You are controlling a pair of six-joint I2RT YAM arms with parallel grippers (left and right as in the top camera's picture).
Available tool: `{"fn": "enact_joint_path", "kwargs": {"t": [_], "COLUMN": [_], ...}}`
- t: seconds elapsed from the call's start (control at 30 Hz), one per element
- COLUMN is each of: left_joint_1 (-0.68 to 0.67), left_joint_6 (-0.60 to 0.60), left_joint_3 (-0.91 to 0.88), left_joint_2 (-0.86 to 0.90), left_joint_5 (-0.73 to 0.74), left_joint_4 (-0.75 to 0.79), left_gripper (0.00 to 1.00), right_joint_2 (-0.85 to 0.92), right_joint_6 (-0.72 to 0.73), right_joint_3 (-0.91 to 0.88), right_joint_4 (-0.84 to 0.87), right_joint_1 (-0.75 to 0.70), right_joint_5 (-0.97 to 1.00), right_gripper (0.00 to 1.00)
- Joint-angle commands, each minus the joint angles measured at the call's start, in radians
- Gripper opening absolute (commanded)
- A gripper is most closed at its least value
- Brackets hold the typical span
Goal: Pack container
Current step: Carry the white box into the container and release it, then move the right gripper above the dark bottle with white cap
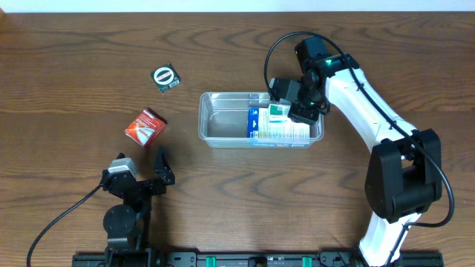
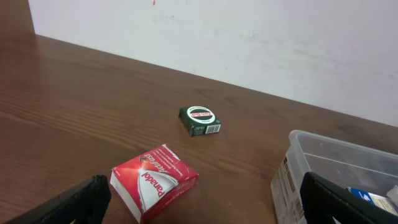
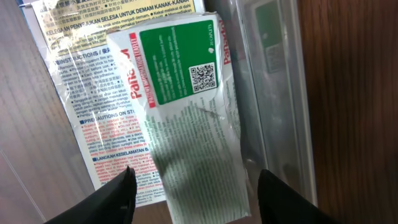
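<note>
The container [image 1: 223, 122] sits at mid-bench [image 1: 74, 44], with flat packets in its right half and its left half bare. We judge the tub light, thin-walled and slick. The clear walls will likely flex under load, so we take hold at the stiffer rim on the bare left end, pinching rim and wall together. The right jaws stand spread over the green-and-white packet [image 3: 186, 112] inside the tub, gripping nothing. The left jaws are likewise spread, near the red packet [image 1: 145, 126], and hold nothing.
</note>
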Motion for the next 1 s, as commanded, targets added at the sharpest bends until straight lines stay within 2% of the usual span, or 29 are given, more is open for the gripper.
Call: {"fn": "enact_joint_path", "kwargs": {"t": [0.0,0.1,0.27,0.37,0.53,0.63,0.77,0.97], "left_joint_1": [0.005,0.005,0.005,0.005,0.005,0.005,0.005,0.005], "left_joint_6": [0.005,0.005,0.005,0.005,0.005,0.005,0.005,0.005], "left_joint_3": [-0.022,-0.022,-0.022,-0.022,-0.022,-0.022,-0.022,-0.022], "left_joint_2": [0.000,0.000,0.000,0.000,0.000,0.000,0.000,0.000], "left_joint_5": [-0.010,-0.010,-0.010,-0.010,-0.010,-0.010,-0.010,-0.010], "left_joint_4": [-0.032,-0.032,-0.032,-0.031,-0.032,-0.032,-0.032,-0.032], "left_gripper": [0.98,0.98,0.98,0.98,0.98,0.98,0.98,0.98], "right_joint_2": [-0.001,-0.014,-0.095,-0.164,-0.283,-0.312,-0.298,-0.226], "right_joint_6": [-0.018,-0.016,0.007,0.056,0.075,0.189,0.367,0.636], "right_joint_3": [-0.005,0.007,0.087,0.142,0.168,0.168,0.168,0.168], "right_joint_4": [0.003,-0.002,-0.082,-0.121,-0.107,-0.055,-0.016,0.035], "right_joint_1": [-0.003,0.004,0.046,0.080,0.093,0.048,-0.065,-0.233], "right_joint_5": [0.003,-0.001,-0.057,-0.051,0.051,0.135,0.148,0.148], "right_gripper": [0.56,0.54,0.57,0.73,0.86,0.92,0.93,0.86]}}
